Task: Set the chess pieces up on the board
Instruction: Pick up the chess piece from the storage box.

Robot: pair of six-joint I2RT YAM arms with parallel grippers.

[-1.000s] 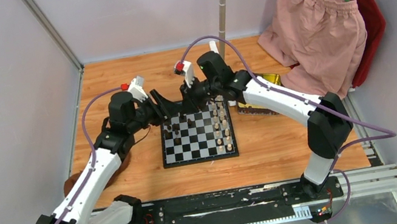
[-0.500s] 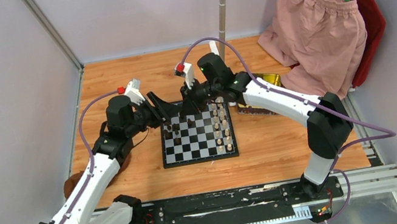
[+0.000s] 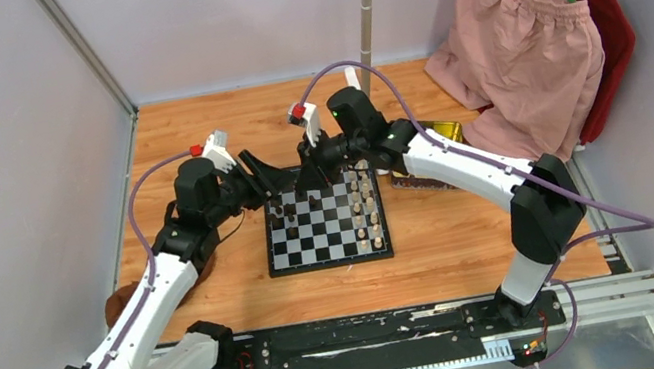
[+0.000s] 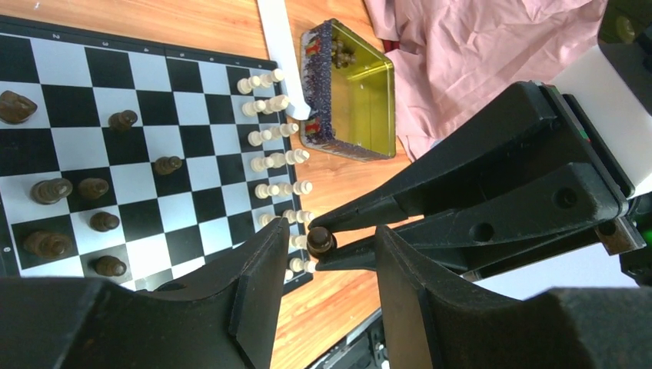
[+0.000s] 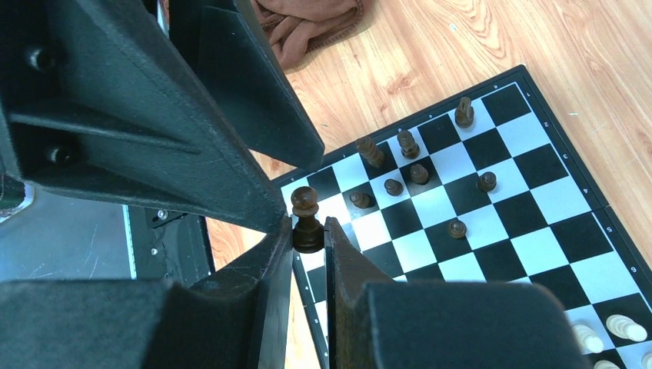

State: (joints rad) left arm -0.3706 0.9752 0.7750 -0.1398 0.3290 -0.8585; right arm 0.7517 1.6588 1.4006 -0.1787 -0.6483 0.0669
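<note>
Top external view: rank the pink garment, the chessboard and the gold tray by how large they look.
1. pink garment
2. chessboard
3. gold tray, though the right arm hides part of it

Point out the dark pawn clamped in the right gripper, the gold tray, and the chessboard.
dark pawn [image 5: 307,221]: right wrist view, on its stem below the round head.
gold tray [image 4: 367,108]: left wrist view, on its bare inner floor.
chessboard [image 4: 131,181]: left wrist view, on an unoccupied square.
</note>
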